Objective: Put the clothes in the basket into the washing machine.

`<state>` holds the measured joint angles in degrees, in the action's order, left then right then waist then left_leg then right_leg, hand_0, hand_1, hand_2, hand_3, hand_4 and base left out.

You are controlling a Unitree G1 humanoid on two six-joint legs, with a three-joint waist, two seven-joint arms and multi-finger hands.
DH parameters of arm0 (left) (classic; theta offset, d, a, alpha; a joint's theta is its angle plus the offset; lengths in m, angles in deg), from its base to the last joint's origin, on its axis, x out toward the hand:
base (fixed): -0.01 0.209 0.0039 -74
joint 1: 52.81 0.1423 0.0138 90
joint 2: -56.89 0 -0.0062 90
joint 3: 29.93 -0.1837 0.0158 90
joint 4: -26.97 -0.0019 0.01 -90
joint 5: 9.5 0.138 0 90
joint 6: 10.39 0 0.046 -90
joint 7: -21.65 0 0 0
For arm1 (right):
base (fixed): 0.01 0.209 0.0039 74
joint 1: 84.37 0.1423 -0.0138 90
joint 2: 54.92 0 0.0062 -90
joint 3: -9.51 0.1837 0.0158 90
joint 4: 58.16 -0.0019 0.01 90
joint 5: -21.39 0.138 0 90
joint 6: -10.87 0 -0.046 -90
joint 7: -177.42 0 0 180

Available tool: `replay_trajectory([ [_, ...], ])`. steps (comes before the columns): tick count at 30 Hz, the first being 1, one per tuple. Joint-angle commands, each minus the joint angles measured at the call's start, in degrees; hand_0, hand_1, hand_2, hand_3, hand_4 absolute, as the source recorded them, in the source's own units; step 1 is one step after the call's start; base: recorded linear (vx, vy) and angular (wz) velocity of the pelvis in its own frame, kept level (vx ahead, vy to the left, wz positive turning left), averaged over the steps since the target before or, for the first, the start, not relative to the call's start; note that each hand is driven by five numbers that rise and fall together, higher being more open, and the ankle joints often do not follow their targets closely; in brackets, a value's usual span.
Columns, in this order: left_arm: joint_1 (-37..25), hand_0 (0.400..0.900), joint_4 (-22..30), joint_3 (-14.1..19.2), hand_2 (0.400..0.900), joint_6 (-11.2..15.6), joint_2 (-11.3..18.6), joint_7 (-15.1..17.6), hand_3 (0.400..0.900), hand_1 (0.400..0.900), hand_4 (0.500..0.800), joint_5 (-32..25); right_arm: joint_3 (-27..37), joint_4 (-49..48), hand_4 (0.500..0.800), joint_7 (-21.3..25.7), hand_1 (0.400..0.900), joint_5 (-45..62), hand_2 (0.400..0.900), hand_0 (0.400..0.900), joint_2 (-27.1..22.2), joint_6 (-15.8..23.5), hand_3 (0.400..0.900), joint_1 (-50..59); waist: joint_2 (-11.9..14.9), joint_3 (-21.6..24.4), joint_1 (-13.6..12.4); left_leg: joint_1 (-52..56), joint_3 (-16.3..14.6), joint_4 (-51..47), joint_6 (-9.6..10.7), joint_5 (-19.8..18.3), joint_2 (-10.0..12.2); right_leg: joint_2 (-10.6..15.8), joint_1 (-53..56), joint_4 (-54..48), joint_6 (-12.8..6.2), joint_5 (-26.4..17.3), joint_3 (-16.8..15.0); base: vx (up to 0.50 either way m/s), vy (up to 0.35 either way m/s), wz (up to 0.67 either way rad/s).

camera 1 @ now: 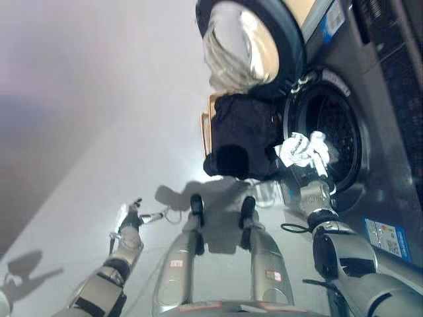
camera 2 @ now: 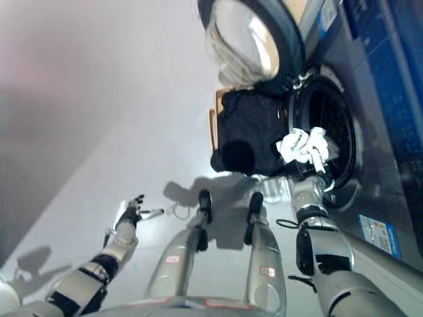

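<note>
A heap of black clothes (camera 1: 241,135) fills a tan basket (camera 1: 205,127) that stands on the floor just left of the washing machine's round drum opening (camera 1: 337,129). The machine's door (camera 1: 251,39) is swung open above the basket. My right hand (camera 1: 302,149), holding a crumpled white cloth, is at the drum's rim, against the right edge of the black clothes. Its fingers curl round the white cloth. My left hand (camera 1: 130,218) hangs open over the floor at the lower left, far from the basket.
The dark grey front of the washing machine (camera 1: 390,165) fills the right side. Pale grey floor (camera 1: 99,119) spreads to the left of the basket. The open door's glass bowl (camera 2: 241,39) juts out above the clothes.
</note>
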<state>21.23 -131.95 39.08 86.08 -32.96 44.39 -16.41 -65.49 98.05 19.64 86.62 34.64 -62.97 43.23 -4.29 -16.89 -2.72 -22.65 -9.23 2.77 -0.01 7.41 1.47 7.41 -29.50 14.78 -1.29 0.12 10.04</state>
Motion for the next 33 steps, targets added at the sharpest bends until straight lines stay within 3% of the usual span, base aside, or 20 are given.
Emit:
replay_trajectory([
  [1,5.83,0.900,-6.96,0.90,0.900,-0.54,-0.77,0.54,0.900,0.900,0.800,0.92,1.85,-6.46,0.500,0.68,0.400,2.67,0.400,0.400,-2.84,9.93,0.400,-1.79,-2.53,7.94,0.92,0.78,3.04,-5.48,5.22,2.68,0.76,1.29,5.74,-6.07,-4.23,-0.65,-0.79,0.04,0.030,0.01],
  [5,7.63,0.900,-6.59,0.09,0.900,-0.14,-2.24,0.82,0.900,0.900,0.800,0.95,4.63,-9.71,0.500,4.84,0.400,0.93,0.400,0.400,-6.05,13.25,0.400,0.33,-5.88,9.25,0.28,3.49,3.23,-6.98,5.37,3.10,0.34,1.51,8.05,-7.13,-4.32,-0.23,-0.58,0.07,0.034,0.05],
  [10,8.72,0.900,-6.47,-0.64,0.900,0.04,-3.15,0.73,0.900,0.900,0.800,1.20,4.15,-7.34,0.500,5.64,0.400,0.06,0.400,0.400,-11.98,12.36,0.400,4.15,-8.71,10.45,-1.03,3.99,3.99,-7.59,5.67,3.98,0.44,1.57,8.52,-7.18,-4.25,-0.34,-0.45,0.00,-0.007,0.07],
  [12,8.81,0.900,-6.65,-0.44,0.900,0.00,-3.22,0.69,0.900,0.900,0.800,0.86,3.29,-6.86,0.639,5.07,0.631,0.26,0.631,0.631,-13.40,11.84,0.631,4.83,-9.16,10.73,-1.37,3.95,4.24,-7.76,6.01,4.22,0.71,1.31,8.62,-7.39,-4.20,-0.42,-0.35,-0.01,-0.054,0.05],
  [13,8.89,0.900,-6.84,-0.35,0.900,-0.07,-3.50,0.50,0.900,0.900,0.800,0.77,3.12,-6.97,0.800,4.38,0.900,0.46,0.900,0.900,-13.23,11.46,0.900,4.70,-9.23,10.94,-1.38,3.82,4.22,-7.77,6.18,4.31,0.94,1.12,8.62,-7.50,-4.18,-0.52,-0.24,-0.01,-0.056,0.03],
  [15,9.15,0.900,-7.05,-0.47,0.900,-0.12,-3.66,0.25,0.900,0.900,0.800,0.91,2.86,-6.46,0.800,3.56,0.900,1.00,0.900,0.900,-13.31,11.11,0.900,4.53,-9.20,11.27,-1.40,3.81,4.29,-7.77,6.27,4.31,1.14,0.96,8.71,-7.55,-4.16,-0.50,-0.18,0.04,-0.026,-0.06],
  [16,4.71,0.900,-5.94,-1.96,0.900,-0.82,-3.98,0.78,0.900,0.900,0.800,0.53,0.20,-4.62,0.800,2.87,0.900,1.78,0.900,0.900,-12.56,10.57,0.900,5.63,-9.22,11.59,-0.14,4.13,3.90,-7.77,6.39,3.87,1.42,0.74,8.63,-7.01,-4.15,0.18,-0.63,0.07,0.002,-0.13],
  [18,5.38,0.900,-4.55,-2.37,0.900,-0.42,-4.22,-1.09,0.900,0.900,0.800,-0.20,-0.05,1.70,0.800,1.55,0.900,4.13,0.900,0.900,-14.70,7.93,0.900,8.84,-9.43,12.10,-0.86,3.76,4.18,-7.77,6.45,4.34,1.72,0.48,8.43,-6.99,-3.88,-0.26,-0.56,0.04,-0.012,-0.03],
  [24,6.44,0.900,-3.27,-2.49,0.900,-0.66,-4.74,-2.75,0.900,0.900,0.800,-0.77,0.23,5.43,0.800,0.31,0.900,5.70,0.900,0.900,-17.46,5.99,0.900,9.35,-9.52,11.86,-1.35,3.95,5.13,-7.77,6.66,4.56,1.91,0.32,8.73,-5.83,-3.50,0.50,0.33,0.01,-0.020,0.09],
  [31,6.17,0.900,-2.62,-1.84,0.900,-1.10,-4.12,-3.50,0.900,0.900,0.800,-0.19,-2.15,8.80,0.800,-2.25,0.900,3.78,0.900,0.900,-16.72,2.03,0.900,7.04,-8.53,11.14,-1.24,4.83,5.74,-7.77,6.42,4.42,2.00,0.21,9.11,-4.14,-3.04,1.34,0.62,0.01,-0.003,0.02],
  [33,5.20,0.900,-2.70,-1.42,0.900,-1.22,-3.95,-3.72,0.900,0.900,0.800,0.04,-5.12,10.11,0.800,-3.58,0.900,0.73,0.900,0.900,-14.85,-1.02,0.900,5.13,-7.69,10.64,-0.90,4.97,5.53,-7.77,6.25,4.18,2.16,0.11,8.92,-4.15,-3.01,1.08,0.43,-0.02,-0.011,-0.06],
])
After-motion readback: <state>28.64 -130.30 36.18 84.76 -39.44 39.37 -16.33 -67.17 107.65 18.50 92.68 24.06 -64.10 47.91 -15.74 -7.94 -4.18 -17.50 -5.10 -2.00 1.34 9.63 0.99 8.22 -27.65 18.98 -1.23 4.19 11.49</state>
